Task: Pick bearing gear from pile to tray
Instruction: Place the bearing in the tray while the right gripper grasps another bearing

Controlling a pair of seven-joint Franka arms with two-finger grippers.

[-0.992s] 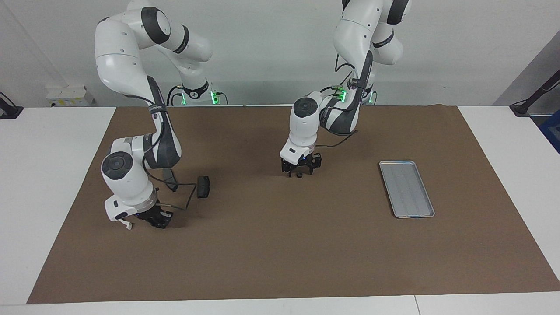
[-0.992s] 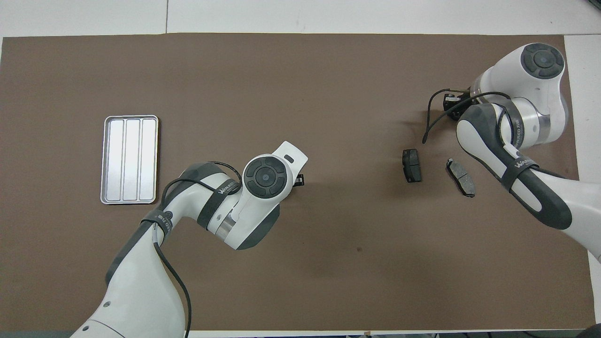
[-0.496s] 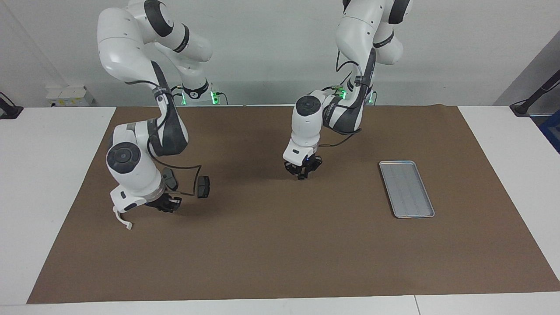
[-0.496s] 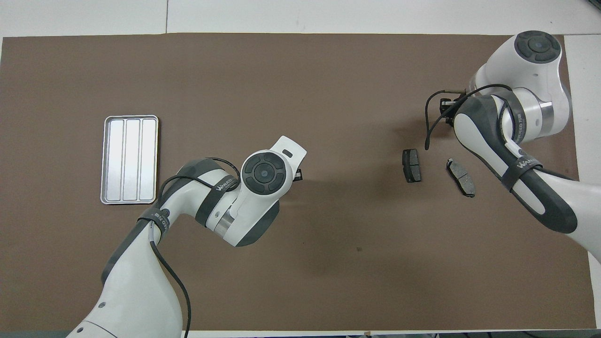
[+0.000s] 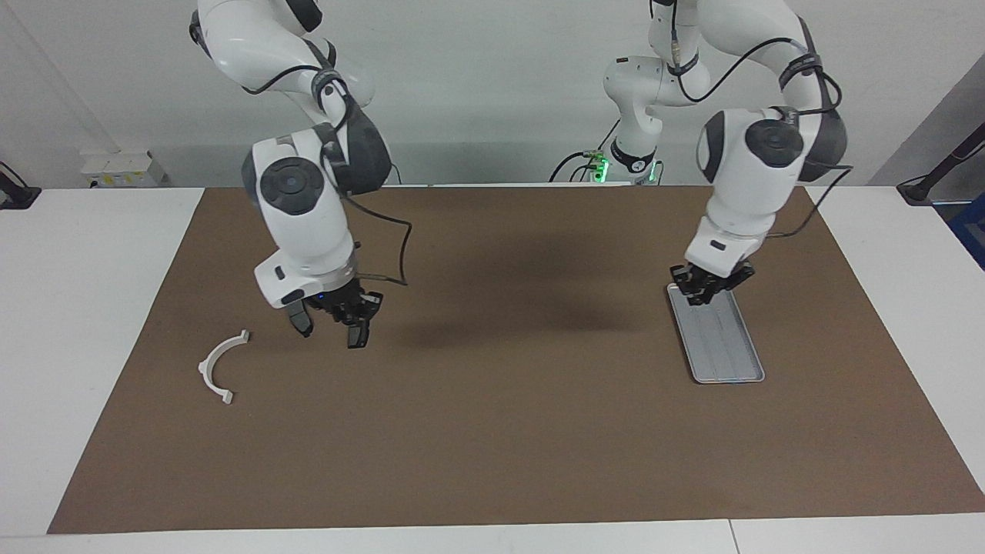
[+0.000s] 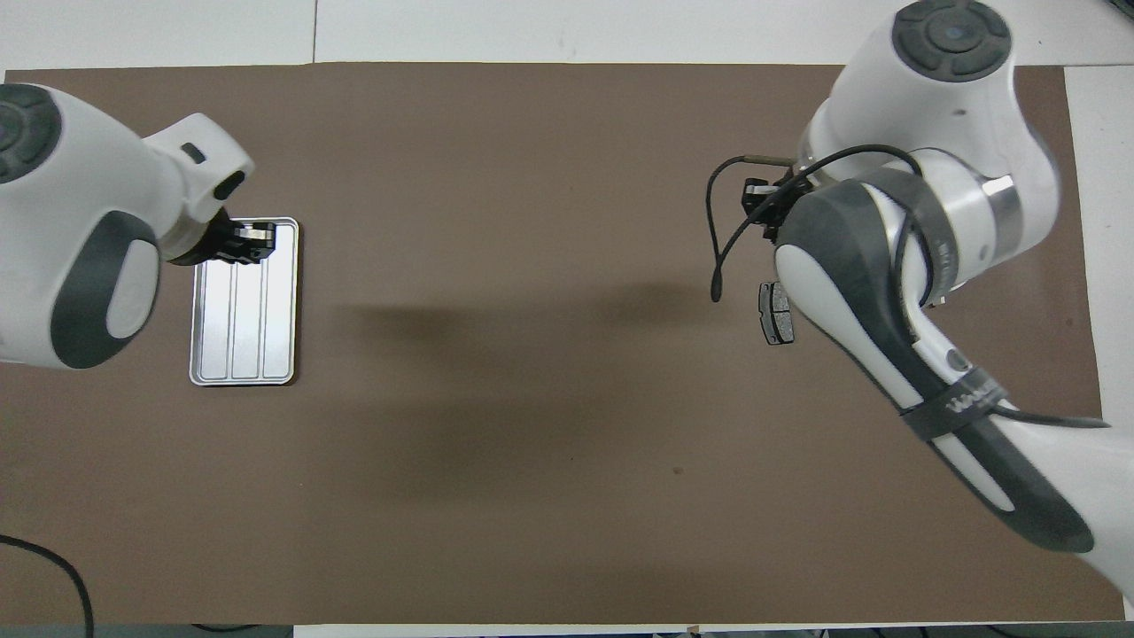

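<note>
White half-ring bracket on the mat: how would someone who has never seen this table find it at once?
Start at the brown mat and go to the right arm's end. The white half-ring bracket lies flat there, alone on bare mat, farther from the robots than the dark grey pad-shaped plates. It is the only white, curved, open arc; the plates are dark and solid.
</note>
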